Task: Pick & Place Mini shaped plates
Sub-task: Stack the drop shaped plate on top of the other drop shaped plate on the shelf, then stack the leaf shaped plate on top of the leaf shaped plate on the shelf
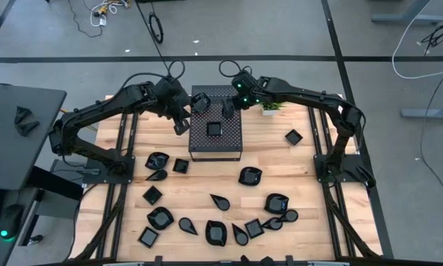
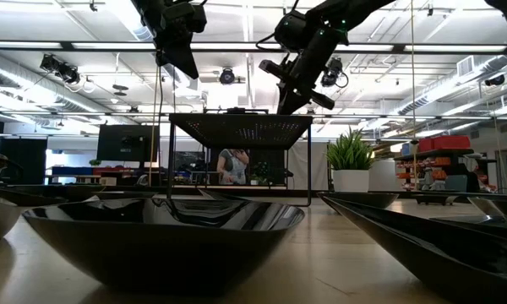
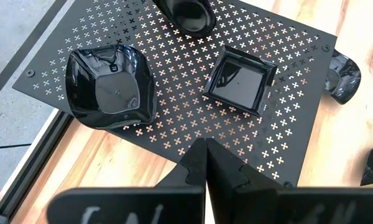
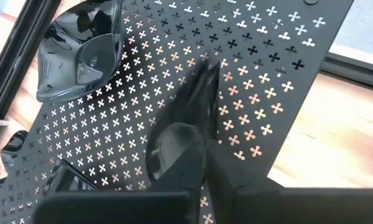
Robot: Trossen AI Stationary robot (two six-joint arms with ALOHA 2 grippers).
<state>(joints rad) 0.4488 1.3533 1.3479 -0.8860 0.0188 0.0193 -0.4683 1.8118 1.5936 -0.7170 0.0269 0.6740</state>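
The right pincer (image 4: pixel 202 163) hung over the perforated box (image 1: pixel 216 145), pinching a small plate (image 4: pixel 174 149) just above its top, at twelve o'clock from the square plate (image 1: pixel 214 128) (left pincer (image 3: pixel 205 163) pressed together, nearby).

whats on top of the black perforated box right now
On the perforated box: a square plate mid-top, a rounded plate near a corner, and a third plate at the right end effector, partly covered by it. Inside, the box is empty.
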